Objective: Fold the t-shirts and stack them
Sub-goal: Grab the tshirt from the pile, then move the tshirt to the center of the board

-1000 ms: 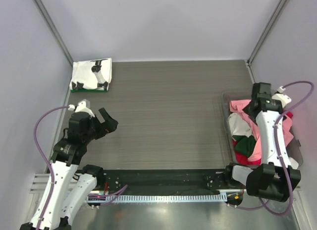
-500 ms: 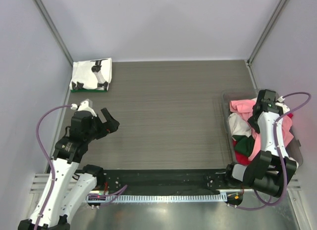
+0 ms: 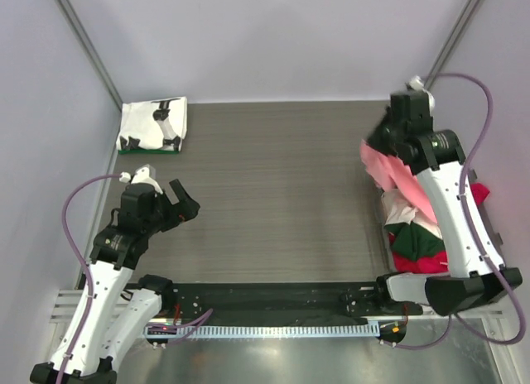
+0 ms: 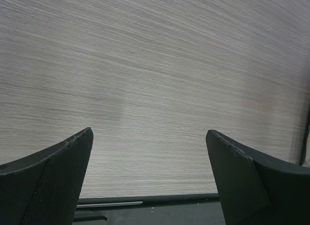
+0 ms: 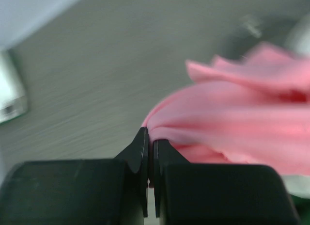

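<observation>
My right gripper [image 5: 151,137] is shut on an edge of the salmon-pink t-shirt [image 5: 232,123], which it holds up above the table's right side. In the top view the pink t-shirt [image 3: 396,175] hangs stretched from the right gripper [image 3: 383,140] down toward the pile of t-shirts [image 3: 414,239], white, dark green and red, at the right edge. A folded white t-shirt with black print [image 3: 154,125] lies at the back left corner. My left gripper [image 3: 180,201] hovers open over the left side of the table, with nothing between its fingers [image 4: 53,176].
The pile sits in a clear bin [image 3: 494,235] at the right wall. A dark green layer [image 3: 149,151] shows under the folded white t-shirt. Grey walls and metal posts close in the wood-grain table [image 3: 273,185]. A black rail [image 3: 273,297] runs along the near edge.
The right gripper closed on the pink t-shirt in the bin and rose toward the back, pulling the cloth up and left out of the pile. The left arm barely moved.
</observation>
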`<state>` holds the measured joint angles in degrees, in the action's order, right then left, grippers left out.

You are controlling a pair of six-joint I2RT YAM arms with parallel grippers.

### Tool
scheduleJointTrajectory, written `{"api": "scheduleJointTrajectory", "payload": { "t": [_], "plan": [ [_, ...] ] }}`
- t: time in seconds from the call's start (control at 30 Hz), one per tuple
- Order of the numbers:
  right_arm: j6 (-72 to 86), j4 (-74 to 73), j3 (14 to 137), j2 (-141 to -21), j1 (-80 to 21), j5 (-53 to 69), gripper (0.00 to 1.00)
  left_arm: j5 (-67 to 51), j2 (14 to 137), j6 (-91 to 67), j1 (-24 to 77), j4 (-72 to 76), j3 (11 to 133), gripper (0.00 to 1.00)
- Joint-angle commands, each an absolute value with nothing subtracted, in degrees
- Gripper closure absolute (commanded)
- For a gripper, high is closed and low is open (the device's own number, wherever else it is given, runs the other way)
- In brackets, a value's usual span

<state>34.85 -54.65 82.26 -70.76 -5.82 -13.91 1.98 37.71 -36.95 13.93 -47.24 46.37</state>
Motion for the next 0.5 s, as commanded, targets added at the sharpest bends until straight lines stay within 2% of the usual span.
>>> {"api": "scheduleJointTrajectory", "payload": {
  "t": [0.0, 0.1, 0.17, 0.27, 0.33, 0.37, 0.4, 0.43, 0.47],
  "plan": [
    [35.6, -52.4, 106.2, -74.9, -19.8, -0.8, 0.99, 3.5, 37.1, -35.9, 14.3, -45.7, 47.4, 0.00],
    [36.7, -53.1, 123.8, -78.0, -22.7, 2.2, 0.99, 4.0, 37.0, -36.0, 14.3, -46.0, 47.4, 0.00],
    [36.7, -54.2, 128.3, -78.7, -22.7, 0.4, 0.99, 4.1, 36.8, -36.0, 14.3, -45.9, 47.4, 0.00],
    [37.0, -54.7, 124.0, -77.1, -22.7, -3.8, 0.99, 4.6, 36.7, -36.1, 14.4, -45.9, 47.4, 0.00],
    [38.4, -54.7, 112.6, -74.5, -22.6, -6.2, 0.98, 4.7, 36.7, -36.1, 14.4, -46.0, 47.5, 0.00],
    [39.0, -54.4, 108.2, -73.8, -22.5, -8.1, 0.91, 4.8, 36.7, -36.2, 14.4, -46.0, 47.4, 0.00],
    [39.8, -54.4, 99.5, -73.0, -22.5, -9.0, 0.59, 4.9, 36.7, -36.2, 14.4, -46.1, 47.4, 0.00],
    [40.3, -54.5, 95.0, -71.5, -22.3, -10.2, 0.46, 5.1, 36.5, -36.2, 14.4, -46.1, 47.5, 0.00],
    [41.2, -55.0, 90.4, -70.3, -20.6, -12.3, 0.20, 5.0, 36.5, -36.3, 14.5, -46.3, 47.5, 0.00]
  ]
}}
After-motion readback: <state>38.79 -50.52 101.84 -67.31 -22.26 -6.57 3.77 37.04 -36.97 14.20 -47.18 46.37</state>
